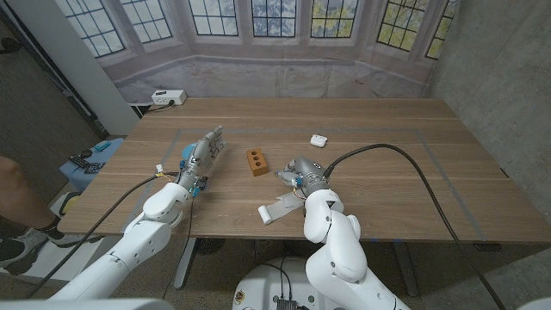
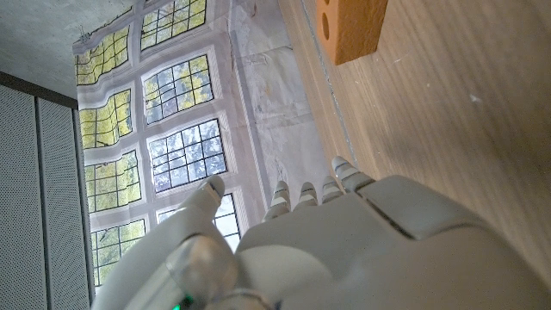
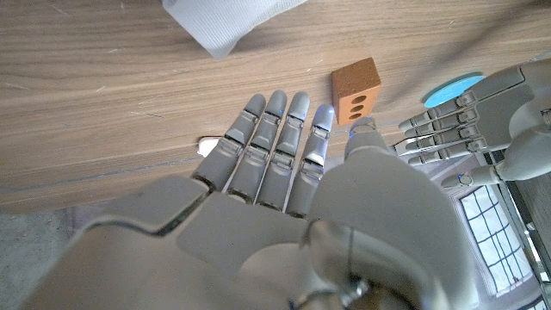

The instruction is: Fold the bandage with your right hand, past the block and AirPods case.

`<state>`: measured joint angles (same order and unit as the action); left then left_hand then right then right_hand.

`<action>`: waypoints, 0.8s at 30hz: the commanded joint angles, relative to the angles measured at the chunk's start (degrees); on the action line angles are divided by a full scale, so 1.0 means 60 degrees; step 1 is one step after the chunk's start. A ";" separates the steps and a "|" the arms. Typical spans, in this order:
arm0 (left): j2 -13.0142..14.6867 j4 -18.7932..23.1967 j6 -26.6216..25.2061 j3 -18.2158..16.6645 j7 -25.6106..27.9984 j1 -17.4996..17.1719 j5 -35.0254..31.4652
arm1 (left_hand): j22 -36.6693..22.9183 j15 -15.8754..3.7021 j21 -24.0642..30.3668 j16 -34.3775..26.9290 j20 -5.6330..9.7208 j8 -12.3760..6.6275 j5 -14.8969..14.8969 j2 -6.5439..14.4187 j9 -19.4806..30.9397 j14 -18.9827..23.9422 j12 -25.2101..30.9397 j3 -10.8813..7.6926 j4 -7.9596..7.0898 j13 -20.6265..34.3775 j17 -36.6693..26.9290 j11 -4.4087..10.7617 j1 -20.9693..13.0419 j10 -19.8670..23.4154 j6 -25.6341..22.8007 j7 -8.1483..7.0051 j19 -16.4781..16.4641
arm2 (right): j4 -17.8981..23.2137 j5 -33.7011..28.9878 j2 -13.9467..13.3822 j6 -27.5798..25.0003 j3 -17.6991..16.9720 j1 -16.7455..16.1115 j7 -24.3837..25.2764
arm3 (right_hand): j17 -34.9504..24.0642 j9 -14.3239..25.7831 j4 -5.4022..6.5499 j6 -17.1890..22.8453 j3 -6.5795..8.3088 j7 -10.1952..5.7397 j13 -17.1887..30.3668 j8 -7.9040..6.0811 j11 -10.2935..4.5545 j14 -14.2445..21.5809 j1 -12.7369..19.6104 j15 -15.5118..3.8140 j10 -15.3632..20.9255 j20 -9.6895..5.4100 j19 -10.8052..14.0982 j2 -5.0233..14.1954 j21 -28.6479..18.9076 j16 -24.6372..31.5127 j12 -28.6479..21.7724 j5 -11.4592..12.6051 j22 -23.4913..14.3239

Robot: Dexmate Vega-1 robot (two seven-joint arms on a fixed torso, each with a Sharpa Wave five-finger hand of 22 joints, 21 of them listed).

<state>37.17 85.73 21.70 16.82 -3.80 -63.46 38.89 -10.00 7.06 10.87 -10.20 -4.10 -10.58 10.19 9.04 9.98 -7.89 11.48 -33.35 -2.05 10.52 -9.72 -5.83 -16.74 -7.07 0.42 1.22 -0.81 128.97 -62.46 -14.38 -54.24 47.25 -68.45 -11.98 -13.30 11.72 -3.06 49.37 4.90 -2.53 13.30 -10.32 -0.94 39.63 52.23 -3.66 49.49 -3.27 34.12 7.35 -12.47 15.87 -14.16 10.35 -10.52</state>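
A white bandage [image 1: 280, 208] [image 3: 225, 21] lies as a strip near the table's front edge, one end slightly raised. My right hand [image 1: 301, 173] [image 3: 284, 159] hovers just behind it with fingers partly curled, holding nothing and clear of the bandage. An orange block with holes [image 1: 256, 161] [image 2: 349, 26] [image 3: 356, 89] sits between my two hands. The white AirPods case [image 1: 318, 139] lies farther back to the right. My left hand [image 1: 205, 153] [image 2: 301, 250] [image 3: 465, 120] stands on its edge left of the block, fingers extended, with nothing in it.
A black cable [image 1: 405, 153] loops over the table from my right arm. Tape lines [image 1: 435, 146] mark a rectangle on the wood. A white power strip [image 1: 168, 97] sits at the back left corner. A person's leg [image 1: 13, 194] and a blue box [image 1: 86, 168] are beside the left edge.
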 commanded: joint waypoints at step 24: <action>0.0003 -0.0217 -0.0211 0.0057 -0.0004 0.0498 -0.0128 | -0.0014 0.0026 0.0073 -0.0001 -0.0052 0.0016 -0.0040 0.0034 0.0039 -0.0025 0.0049 -0.0107 0.0132 0.0049 -0.0001 0.0027 -0.0020 0.0055 0.0022 -0.0022 -0.0008 | 0.0083 0.5681 -0.1917 0.1029 -0.0759 0.1198 0.4205 | 0.0118 -0.0028 0.0048 -0.0173 0.0094 0.0063 -0.0049 -0.0096 0.0087 0.0026 -0.0261 -0.1008 -0.0139 -0.0466 0.0079 0.0064 -0.0045 -0.0155 0.0118 0.0039 -0.0029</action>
<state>37.27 84.21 20.87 17.00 -4.71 -61.14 38.71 -9.99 7.06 10.87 -10.20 -4.10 -10.58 9.92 9.04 9.98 -7.89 11.48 -33.76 -1.64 10.52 -9.60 -5.51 -16.74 -6.75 0.42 1.22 -0.81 129.94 -37.68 -22.68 -50.64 44.86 -62.95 6.83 -12.50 11.45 -2.83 48.59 5.15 -2.36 13.03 -10.61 -0.54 39.63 51.03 -3.66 48.65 -3.27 34.13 7.65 -12.47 15.03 -13.69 10.35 -10.52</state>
